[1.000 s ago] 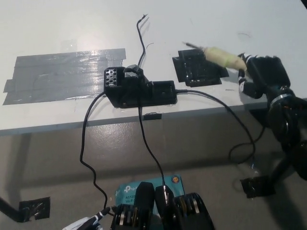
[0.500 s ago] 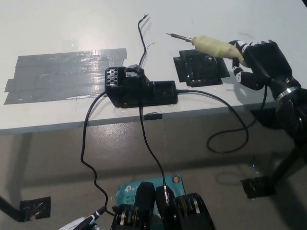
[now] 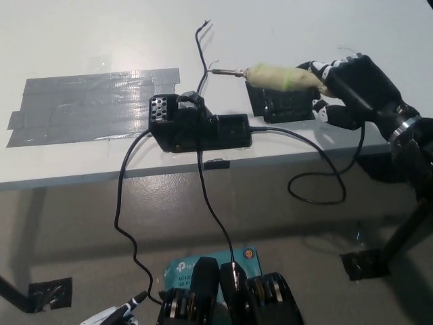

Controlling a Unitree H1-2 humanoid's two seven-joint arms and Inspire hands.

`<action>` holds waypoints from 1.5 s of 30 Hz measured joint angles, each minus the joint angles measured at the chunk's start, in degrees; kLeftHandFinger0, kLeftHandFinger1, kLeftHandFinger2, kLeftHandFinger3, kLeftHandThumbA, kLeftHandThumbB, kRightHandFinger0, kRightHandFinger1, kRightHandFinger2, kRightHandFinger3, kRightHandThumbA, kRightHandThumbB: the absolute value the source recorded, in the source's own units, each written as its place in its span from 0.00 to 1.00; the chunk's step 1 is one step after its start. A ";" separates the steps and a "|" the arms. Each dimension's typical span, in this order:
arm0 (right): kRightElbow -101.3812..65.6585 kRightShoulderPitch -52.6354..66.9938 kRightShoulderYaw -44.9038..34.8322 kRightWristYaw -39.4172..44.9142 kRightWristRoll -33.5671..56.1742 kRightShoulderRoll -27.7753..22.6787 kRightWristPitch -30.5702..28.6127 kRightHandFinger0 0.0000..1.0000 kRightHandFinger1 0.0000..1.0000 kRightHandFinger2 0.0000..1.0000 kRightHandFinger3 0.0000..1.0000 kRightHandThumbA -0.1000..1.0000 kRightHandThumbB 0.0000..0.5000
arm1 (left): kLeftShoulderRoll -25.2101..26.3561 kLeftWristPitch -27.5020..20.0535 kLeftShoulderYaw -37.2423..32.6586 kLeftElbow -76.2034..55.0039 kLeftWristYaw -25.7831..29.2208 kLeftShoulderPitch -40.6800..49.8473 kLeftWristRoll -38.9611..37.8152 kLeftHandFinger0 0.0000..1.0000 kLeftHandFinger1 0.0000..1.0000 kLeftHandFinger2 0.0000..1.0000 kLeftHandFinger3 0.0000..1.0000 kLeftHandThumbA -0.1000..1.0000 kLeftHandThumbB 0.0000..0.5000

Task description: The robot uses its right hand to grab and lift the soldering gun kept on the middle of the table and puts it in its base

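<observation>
The soldering gun point(image 3: 274, 74) is held level above the counter point(image 3: 101, 40) by the right hand point(image 3: 352, 84), fingers point(image 3: 323, 69) wrapped round its handle.

Right hand point(image 3: 352, 88): black throughout, glossy hard shell over the back, segmented fingers with white markings at the segments nearest the palm. Wrist carries a bright metallic ring. Right forearm point(image 3: 418, 152): black, rounded casing, dull sheen. Left hand point(image 3: 111, 316): only a small white sliver shows at the bottom edge, with a dark tip; detail indistinct.
</observation>
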 measured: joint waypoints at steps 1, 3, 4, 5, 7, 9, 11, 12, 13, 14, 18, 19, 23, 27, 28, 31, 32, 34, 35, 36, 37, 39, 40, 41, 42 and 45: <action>-0.08 -0.01 0.01 0.21 -0.01 0.00 -0.23 0.00 0.01 0.19 0.46 0.00 0.24 | 0.00 0.00 -0.01 -0.01 0.00 0.00 0.02 0.00 0.02 0.13 0.19 1.00 1.00; -0.08 -0.19 0.07 0.65 -0.09 0.00 -0.93 0.00 0.00 0.21 0.51 0.00 0.22 | 0.01 0.00 -0.05 -0.08 0.01 0.01 0.08 0.00 0.00 0.13 0.21 1.00 1.00; -0.05 -0.28 0.08 0.84 -0.12 0.00 -1.22 0.00 0.00 0.17 0.51 0.00 0.24 | 0.02 0.00 -0.08 -0.09 0.01 0.01 0.13 0.00 0.00 0.13 0.21 1.00 1.00; 0.06 -0.43 0.14 0.93 -0.18 -0.01 -1.55 0.00 0.00 0.15 0.52 0.00 0.26 | 0.03 0.00 -0.10 -0.10 0.01 0.02 0.19 0.00 0.00 0.13 0.21 1.00 1.00; 0.27 -0.89 0.54 1.12 -0.52 -0.12 -2.04 0.00 0.00 0.06 0.48 0.00 0.28 | 0.06 0.00 -0.19 -0.20 0.01 0.02 0.34 0.00 0.00 0.13 0.19 1.00 1.00; 0.31 -1.42 0.90 1.52 -0.86 -0.29 -2.43 0.00 0.00 0.10 0.52 0.00 0.26 | 0.08 0.03 -0.18 -0.33 0.01 0.02 0.35 0.00 0.00 0.12 0.20 1.00 1.00; 0.44 -2.03 1.35 2.00 -1.40 -0.48 -2.77 0.00 0.00 0.12 0.47 0.00 0.18 | 0.10 0.03 -0.17 -0.35 0.00 0.00 0.35 0.00 0.00 0.12 0.22 1.00 1.00; 0.45 -2.33 1.60 2.24 -1.69 -0.55 -2.90 0.00 0.00 0.07 0.45 0.00 0.16 | 0.10 0.05 -0.16 -0.37 0.00 0.01 0.34 0.00 0.00 0.13 0.22 1.00 1.00; 0.58 -2.77 2.07 2.47 -2.15 -0.64 -3.03 0.00 0.00 0.05 0.44 0.00 0.16 | 0.11 0.09 -0.14 -0.39 0.00 0.03 0.34 0.00 0.00 0.13 0.21 1.00 1.00; 0.74 -3.14 2.44 2.65 -2.54 -0.68 -3.13 0.00 0.00 0.04 0.54 0.00 0.12 | 0.11 0.13 -0.13 -0.42 0.00 0.03 0.34 0.00 0.00 0.14 0.19 1.00 1.00; 0.70 -4.43 3.29 4.38 -3.47 -0.73 -3.10 0.00 0.01 0.20 0.55 0.00 0.08 | 0.11 0.19 -0.10 -1.09 -0.01 0.06 0.32 0.00 0.01 0.13 0.18 1.00 1.00; 0.71 -4.99 3.68 5.33 -3.98 -0.73 -3.07 0.00 0.00 0.19 0.52 0.00 0.09 | 0.13 0.17 -0.11 -1.15 -0.01 0.06 0.33 0.00 0.02 0.14 0.18 1.00 1.00; 1.54 -6.66 5.00 5.79 -5.61 -0.83 -3.82 0.00 0.00 0.15 0.37 0.00 0.24 | 0.14 0.16 -0.12 -1.21 -0.04 0.06 0.33 0.00 0.00 0.12 0.22 1.00 1.00; 3.61 -7.86 5.88 4.86 -6.61 -1.04 -5.67 0.00 0.00 0.00 0.30 0.00 0.23 | 0.17 0.19 -0.12 -1.39 -0.12 0.05 0.33 0.00 0.00 0.12 0.21 1.00 1.00; 4.08 -8.00 6.07 4.28 -6.99 -1.14 -6.20 0.00 0.00 0.09 0.31 0.00 0.23 | 0.19 0.19 -0.12 -1.44 -0.12 0.05 0.34 0.00 0.01 0.13 0.22 1.00 1.00; 4.66 -8.01 6.26 3.21 -7.57 -1.29 -6.82 0.00 0.00 0.12 0.40 0.00 0.16 | 0.21 0.18 -0.17 -1.47 -0.15 0.06 0.35 0.00 0.03 0.14 0.20 1.00 1.00; 4.69 -8.01 6.26 3.12 -7.65 -1.30 -6.86 0.00 0.00 0.07 0.40 0.00 0.11 | 0.25 0.18 -0.30 -1.50 -0.16 0.05 0.44 0.00 0.02 0.13 0.22 1.00 1.00; 4.68 -8.01 6.24 3.31 -7.73 -1.30 -6.77 0.00 0.02 0.06 0.51 0.00 0.02 | 0.27 0.18 -0.47 -1.61 -0.17 0.05 0.55 0.00 0.02 0.15 0.24 1.00 1.00; 4.67 -8.01 6.23 3.48 -7.77 -1.30 -6.67 0.00 0.00 0.04 0.45 0.00 0.00 | 0.27 0.18 -0.52 -1.65 -0.17 0.05 0.60 0.00 0.01 0.14 0.23 1.00 1.00; 4.64 -8.04 6.28 3.92 -7.94 -1.30 -6.41 0.00 0.00 0.01 0.37 0.00 0.00 | 0.28 0.18 -0.56 -1.67 -0.17 0.05 0.63 0.00 0.00 0.13 0.22 1.00 1.00; 4.60 -8.05 6.28 4.18 -8.03 -1.30 -6.29 0.00 0.00 0.00 0.36 0.00 0.00 | 0.28 0.18 -0.58 -1.67 -0.17 0.05 0.66 0.00 0.00 0.13 0.22 1.00 1.00; 4.58 -8.05 6.26 4.53 -8.04 -1.30 -6.13 0.00 0.00 0.01 0.33 0.02 0.00 | 0.29 0.21 -0.66 -2.00 -0.17 0.12 0.80 0.00 0.01 0.13 0.22 1.00 1.00; 4.54 -8.05 6.25 4.71 -8.04 -1.29 -5.99 0.00 0.00 0.03 0.32 0.03 0.00 | 0.29 0.21 -0.71 -2.15 -0.17 0.13 0.85 0.00 0.01 0.14 0.23 1.00 1.00; 4.33 -8.04 6.24 5.10 -8.06 -1.29 -5.65 0.00 0.03 0.11 0.45 0.00 0.00 | 0.29 0.21 -0.77 -2.21 -0.18 0.13 0.90 0.00 0.01 0.14 0.23 1.00 1.00; 3.99 -8.04 6.24 5.65 -8.06 -1.29 -5.37 0.00 0.03 0.09 0.44 0.00 0.02 | 0.29 0.21 -0.83 -2.21 -0.21 0.15 0.91 0.00 0.00 0.15 0.24 1.00 1.00; 3.81 -8.01 6.22 6.08 -8.05 -1.29 -5.04 0.00 0.00 0.09 0.47 0.00 0.08 | 0.29 0.20 -1.14 -2.21 -0.40 0.20 0.93 0.00 0.00 0.14 0.21 1.00 1.00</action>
